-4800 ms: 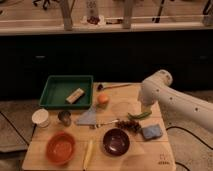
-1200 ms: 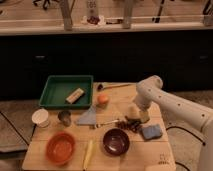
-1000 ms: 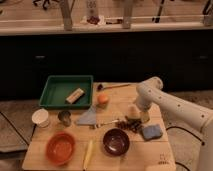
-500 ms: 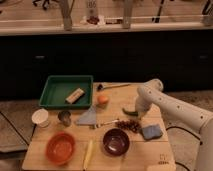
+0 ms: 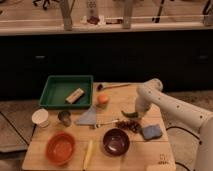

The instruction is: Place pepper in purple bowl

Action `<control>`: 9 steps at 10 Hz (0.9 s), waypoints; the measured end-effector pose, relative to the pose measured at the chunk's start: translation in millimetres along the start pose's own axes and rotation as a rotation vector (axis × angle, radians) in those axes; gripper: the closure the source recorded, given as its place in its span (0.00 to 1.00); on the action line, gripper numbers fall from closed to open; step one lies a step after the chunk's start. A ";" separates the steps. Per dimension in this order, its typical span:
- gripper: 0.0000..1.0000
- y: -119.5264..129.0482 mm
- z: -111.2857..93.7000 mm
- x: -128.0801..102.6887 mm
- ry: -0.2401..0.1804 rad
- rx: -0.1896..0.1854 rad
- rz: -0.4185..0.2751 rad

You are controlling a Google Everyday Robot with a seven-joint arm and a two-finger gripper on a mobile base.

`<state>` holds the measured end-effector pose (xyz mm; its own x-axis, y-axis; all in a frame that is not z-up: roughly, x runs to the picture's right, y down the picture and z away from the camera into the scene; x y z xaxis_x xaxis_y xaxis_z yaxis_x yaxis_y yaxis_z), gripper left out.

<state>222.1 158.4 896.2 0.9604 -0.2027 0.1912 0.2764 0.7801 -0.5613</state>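
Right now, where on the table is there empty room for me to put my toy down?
Barest: the front right corner of the table, beside the purple bowl and in front of the blue sponge. Also a patch between the orange fruit and the arm. The middle is crowded: the gripper is shut on the pepper by the dark cluster.

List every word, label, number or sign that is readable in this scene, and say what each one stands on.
None can be read.
Small dark mark at the front right corner of the wooden table: too blurred to read.
The gripper, down on the table right of the orange fruit, shut on the pepper: no writing shows on either.
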 end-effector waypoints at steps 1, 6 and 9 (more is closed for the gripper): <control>1.00 -9.1 -9.8 -1.7 0.008 0.015 -0.019; 1.00 -33.1 -62.9 -0.5 0.034 0.055 -0.092; 1.00 -33.1 -89.5 -8.5 -0.011 0.094 -0.178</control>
<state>207.9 81.3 841.1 0.8961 -0.3364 0.2895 0.4367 0.7844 -0.4404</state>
